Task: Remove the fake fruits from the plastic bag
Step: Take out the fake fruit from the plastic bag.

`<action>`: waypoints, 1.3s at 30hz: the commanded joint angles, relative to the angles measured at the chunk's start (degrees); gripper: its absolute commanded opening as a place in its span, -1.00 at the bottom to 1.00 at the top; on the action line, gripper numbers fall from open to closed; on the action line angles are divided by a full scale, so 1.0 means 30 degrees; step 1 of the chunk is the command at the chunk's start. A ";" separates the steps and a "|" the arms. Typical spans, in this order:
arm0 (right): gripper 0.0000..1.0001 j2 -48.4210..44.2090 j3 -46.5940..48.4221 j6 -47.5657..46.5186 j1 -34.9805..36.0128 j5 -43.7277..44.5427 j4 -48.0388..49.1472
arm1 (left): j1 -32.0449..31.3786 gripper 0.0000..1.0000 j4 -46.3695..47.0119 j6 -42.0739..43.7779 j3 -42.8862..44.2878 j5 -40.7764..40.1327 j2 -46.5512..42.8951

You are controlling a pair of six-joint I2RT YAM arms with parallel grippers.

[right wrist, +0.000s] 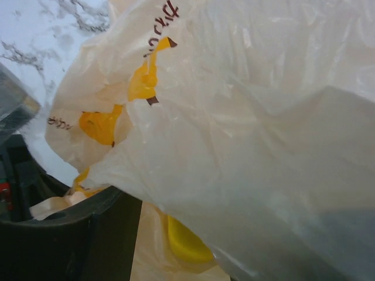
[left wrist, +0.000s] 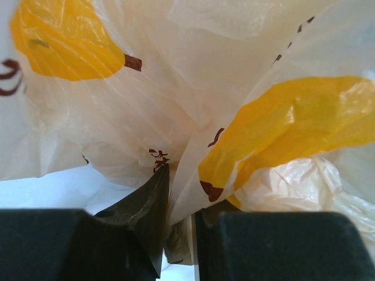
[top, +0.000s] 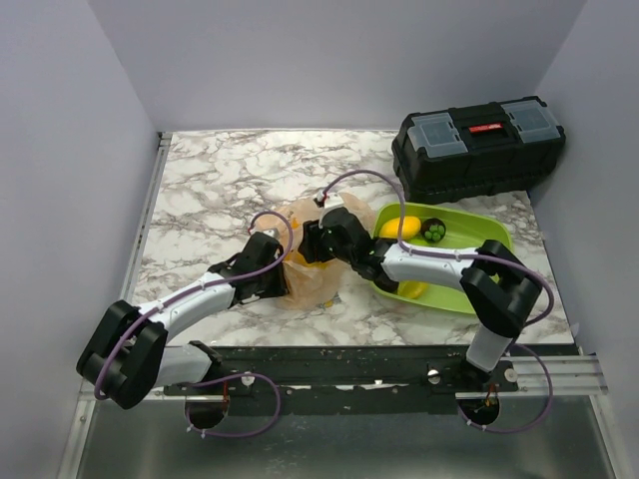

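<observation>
At the middle of the marble table (top: 220,190) the plastic bag (top: 318,284) lies crumpled, just left of the lime-green tray (top: 489,239), and both my arms reach to it from either side. My left claw (top: 287,267) is at the bag's left edge. On its wrist camera the two fingers (left wrist: 146,222) stand almost together, with a fold of the peach film caught in the thin gap between them, so it has the bag pinched. My right claw (top: 310,241) sits at the bag's upper part, on the tray side. Its wrist view is mostly filled by draped film, and only one dark finger (right wrist: 88,234) shows at lower left. That claw is about half open, but I cannot tell whether it grips anything. A smooth yellow shape (right wrist: 184,243) shows beneath the film there; I cannot tell what it is. Over in the tray a yellow fruit (top: 399,228) and a green fruit (top: 434,232) lie side by side. A black toolbox (top: 479,145) stands behind the tray.
</observation>
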 commanded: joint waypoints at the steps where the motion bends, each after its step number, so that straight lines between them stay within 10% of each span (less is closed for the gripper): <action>1: 0.11 0.1459 0.0459 -0.1048 0.0132 0.0314 0.0459 | -0.0171 -0.63 0.0141 0.0031 -0.0076 -0.0141 0.0154; 19: 0.32 0.5783 0.2226 -0.0867 0.0127 -0.0275 0.1594 | -0.0311 -0.63 0.0048 0.0087 0.0021 -0.0270 0.0299; 39: -0.59 -0.0556 0.0835 0.1873 0.0096 -0.3200 -0.1279 | -0.0035 -0.75 -0.3647 -0.0036 0.3178 -0.5501 0.1008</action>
